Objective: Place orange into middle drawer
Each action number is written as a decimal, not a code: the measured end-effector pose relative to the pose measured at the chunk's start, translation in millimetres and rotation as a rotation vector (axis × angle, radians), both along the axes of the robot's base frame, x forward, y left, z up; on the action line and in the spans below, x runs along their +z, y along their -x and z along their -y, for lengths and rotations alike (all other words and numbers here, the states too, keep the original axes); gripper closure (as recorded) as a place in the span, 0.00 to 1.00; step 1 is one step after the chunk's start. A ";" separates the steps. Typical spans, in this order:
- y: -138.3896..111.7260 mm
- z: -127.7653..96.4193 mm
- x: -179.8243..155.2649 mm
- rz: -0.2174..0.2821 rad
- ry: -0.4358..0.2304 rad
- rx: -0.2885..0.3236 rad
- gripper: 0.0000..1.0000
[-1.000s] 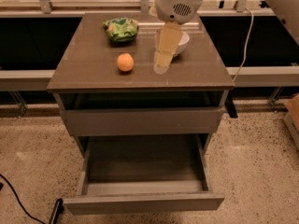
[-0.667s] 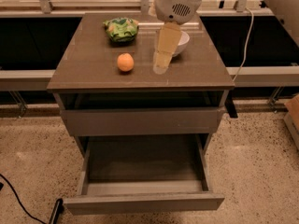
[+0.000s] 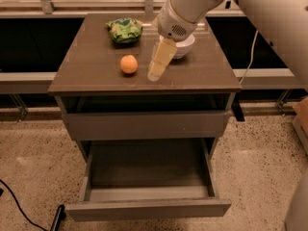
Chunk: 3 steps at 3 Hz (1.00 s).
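Note:
The orange (image 3: 128, 64) lies on the cabinet's top slab (image 3: 86, 66), left of centre. My gripper (image 3: 156, 74) hangs from the white arm and points down at the slab, just to the right of the orange and a small gap away from it. It holds nothing that I can see. The middle drawer (image 3: 147, 208) is pulled out below, with its dark floor (image 3: 147, 167) bare. The drawer above it (image 3: 144, 125) stands slightly ajar.
A green patterned snack bag (image 3: 124, 29) lies at the back of the slab behind the orange. A white bowl (image 3: 186, 46) sits at the back right, partly hidden by my wrist. A black cable (image 3: 19, 206) lies on the speckled floor at left.
My gripper has shifted a little to the left, closer to the orange. The orange, bag, bowl and drawer have not moved.

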State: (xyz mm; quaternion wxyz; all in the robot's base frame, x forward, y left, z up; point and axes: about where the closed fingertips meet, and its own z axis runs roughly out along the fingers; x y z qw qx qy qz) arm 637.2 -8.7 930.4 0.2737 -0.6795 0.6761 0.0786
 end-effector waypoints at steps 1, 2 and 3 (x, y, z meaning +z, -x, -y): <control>-46.9 -26.4 -35.1 0.045 -0.210 -0.043 0.00; -85.3 -43.8 -34.7 0.120 -0.350 -0.085 0.00; -108.5 -59.3 -36.7 0.145 -0.459 -0.104 0.00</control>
